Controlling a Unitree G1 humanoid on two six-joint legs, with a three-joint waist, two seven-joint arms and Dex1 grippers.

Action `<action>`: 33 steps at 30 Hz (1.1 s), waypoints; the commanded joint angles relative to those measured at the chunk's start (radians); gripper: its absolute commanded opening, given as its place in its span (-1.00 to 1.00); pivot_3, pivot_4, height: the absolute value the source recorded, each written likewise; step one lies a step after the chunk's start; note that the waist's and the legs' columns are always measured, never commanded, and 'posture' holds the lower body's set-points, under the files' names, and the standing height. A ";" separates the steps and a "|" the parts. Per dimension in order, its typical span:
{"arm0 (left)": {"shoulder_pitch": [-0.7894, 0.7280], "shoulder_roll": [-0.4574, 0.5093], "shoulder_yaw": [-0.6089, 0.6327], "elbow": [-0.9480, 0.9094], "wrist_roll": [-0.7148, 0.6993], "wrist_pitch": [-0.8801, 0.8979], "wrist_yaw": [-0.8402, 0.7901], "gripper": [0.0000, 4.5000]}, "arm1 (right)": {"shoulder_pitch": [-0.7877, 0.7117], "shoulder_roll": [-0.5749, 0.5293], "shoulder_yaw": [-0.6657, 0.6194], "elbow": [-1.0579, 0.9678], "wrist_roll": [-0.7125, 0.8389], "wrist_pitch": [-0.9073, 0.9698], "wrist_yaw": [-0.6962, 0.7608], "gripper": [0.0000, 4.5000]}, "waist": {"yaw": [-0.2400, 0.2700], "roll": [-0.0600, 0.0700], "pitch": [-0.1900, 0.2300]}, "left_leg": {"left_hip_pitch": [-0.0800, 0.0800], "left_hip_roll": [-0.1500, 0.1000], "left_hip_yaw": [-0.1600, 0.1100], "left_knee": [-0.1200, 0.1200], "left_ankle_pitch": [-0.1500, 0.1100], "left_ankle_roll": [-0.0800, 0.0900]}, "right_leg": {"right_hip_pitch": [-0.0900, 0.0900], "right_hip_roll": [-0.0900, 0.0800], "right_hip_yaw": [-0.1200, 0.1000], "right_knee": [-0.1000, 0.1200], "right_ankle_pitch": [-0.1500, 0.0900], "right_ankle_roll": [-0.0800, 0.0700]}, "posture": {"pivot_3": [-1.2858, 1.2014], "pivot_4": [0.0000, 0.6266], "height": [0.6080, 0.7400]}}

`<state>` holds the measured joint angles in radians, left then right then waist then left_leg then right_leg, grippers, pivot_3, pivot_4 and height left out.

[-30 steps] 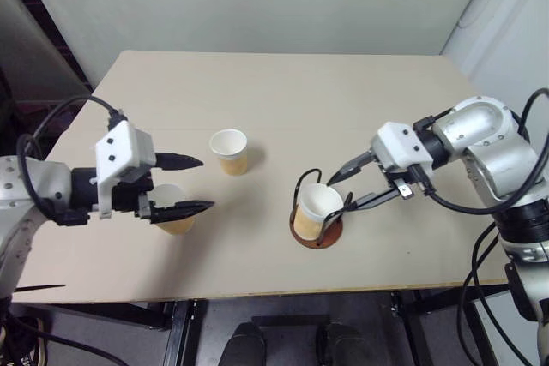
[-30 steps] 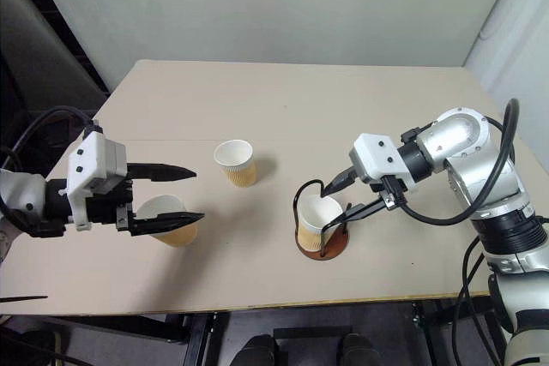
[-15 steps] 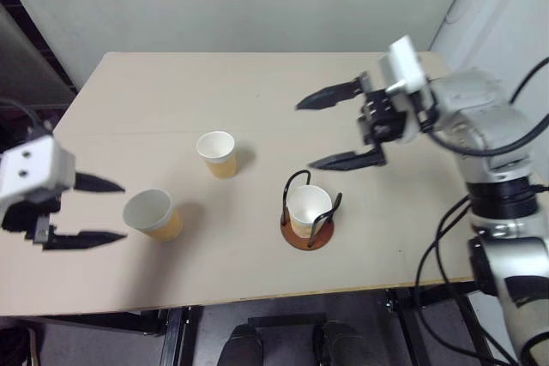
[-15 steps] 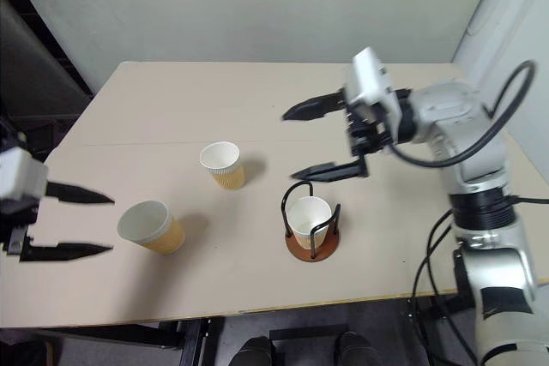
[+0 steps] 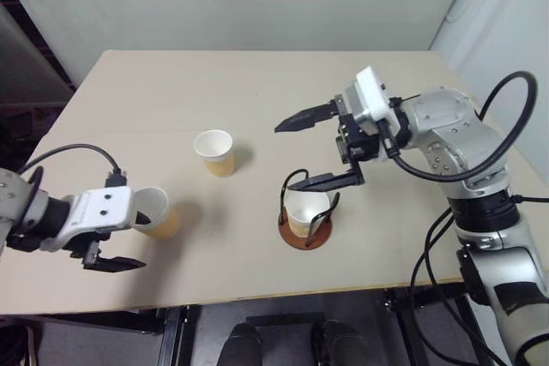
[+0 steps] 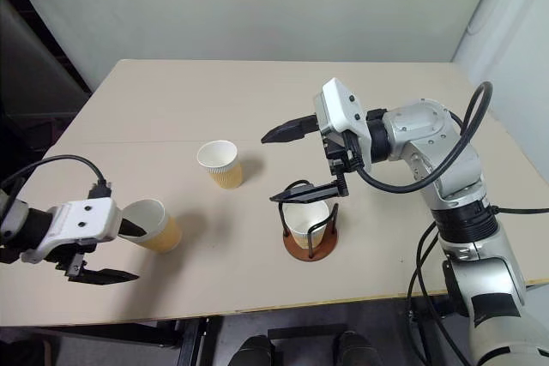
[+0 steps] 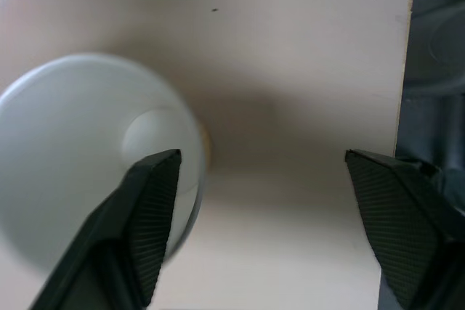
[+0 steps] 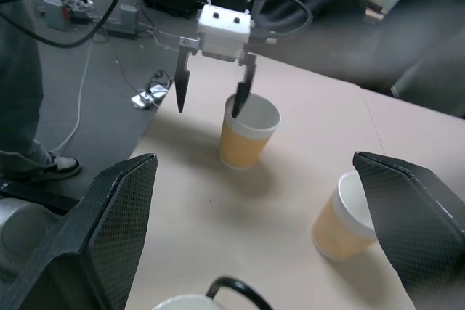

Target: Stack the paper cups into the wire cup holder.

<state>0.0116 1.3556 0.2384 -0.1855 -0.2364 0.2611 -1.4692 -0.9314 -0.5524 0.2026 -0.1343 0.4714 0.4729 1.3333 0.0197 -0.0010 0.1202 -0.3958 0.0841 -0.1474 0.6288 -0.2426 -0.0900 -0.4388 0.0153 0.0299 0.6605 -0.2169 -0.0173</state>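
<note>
One cup seated, two to go

Three tan paper cups: one sits inside the black-wire cup holder on its reddish-brown disc base [image 5: 304, 225]; a second [image 5: 214, 153] stands well left of it and a little farther back; the third [image 5: 154, 213] stands farthest left. The left gripper [image 6: 110, 251] straddles that cup's rim, jaws apart, one finger [image 8: 242, 96] inside. Close gently on the wall to avoid crushing. The right gripper [image 5: 313, 150] hovers open above the holder.
</note>
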 commanded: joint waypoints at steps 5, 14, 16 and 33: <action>-0.071 0.022 0.026 0.040 -0.050 -0.017 -0.054 -0.63 | 0.016 -0.041 -0.031 -0.069 0.010 0.008 -0.025 1.00 | -0.001 0.000 0.000 | 0.000 0.001 0.000 0.000 0.000 0.000 | 0.000 0.001 0.000 0.001 0.000 0.000 | 0.03 -0.52 1.00; -0.235 0.015 0.047 0.022 -0.214 0.033 -0.111 -0.98 | 0.036 -0.102 -0.081 -0.087 0.037 0.018 -0.016 1.00 | 0.002 0.000 0.000 | 0.000 0.001 0.000 0.000 0.000 0.000 | 0.000 0.001 0.000 0.001 0.001 0.001 | 0.03 -0.52 1.00; -0.356 0.003 0.020 0.016 -0.271 0.053 -0.104 -0.98 | 0.060 -0.159 -0.141 -0.102 0.090 0.042 0.017 1.00 | 0.010 0.000 0.000 | -0.002 0.000 0.000 0.000 0.000 0.000 | 0.000 0.001 0.000 0.001 0.001 0.001 | 0.03 -0.52 1.00; -1.164 -0.396 -0.663 0.155 -0.337 -0.139 -0.145 -0.98 | 0.318 -0.483 -0.489 -0.235 0.271 0.148 -0.022 1.00 | 0.008 0.002 0.000 | 0.003 -0.009 0.022 0.020 -0.003 0.007 | 0.017 0.007 0.028 -0.016 0.009 0.043 | 0.03 -0.52 1.00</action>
<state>-1.1072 0.9683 -0.4207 -0.0515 -0.5966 0.1745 -1.5757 -0.6075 -1.0146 -0.2514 -0.3356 0.7227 0.6154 1.3342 0.0280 0.0010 0.1206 -0.3932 0.0744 -0.1251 0.6494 -0.2459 -0.0825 -0.4217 0.0207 0.0596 0.6431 -0.2080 0.0262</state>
